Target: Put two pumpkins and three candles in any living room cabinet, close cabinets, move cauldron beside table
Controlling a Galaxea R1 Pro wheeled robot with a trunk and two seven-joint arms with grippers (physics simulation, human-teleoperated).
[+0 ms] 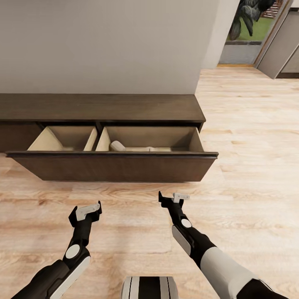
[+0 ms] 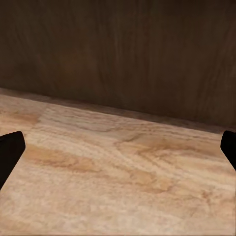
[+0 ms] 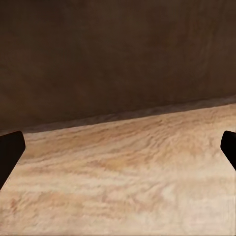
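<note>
Both claws, left and right, spread above plank floor, facing dark cabinet's pulled-out pale-lined drawer.

A dark brown wooden drawer front of the cabinet is seen standing upright across the far side of the left wrist view. Light wood plank floor is spread below it, and a thin band of shadow is cast where the two meet. The black fingertips of the left gripper are seen at both sides, held wide apart, with nothing between the jaws.
</note>
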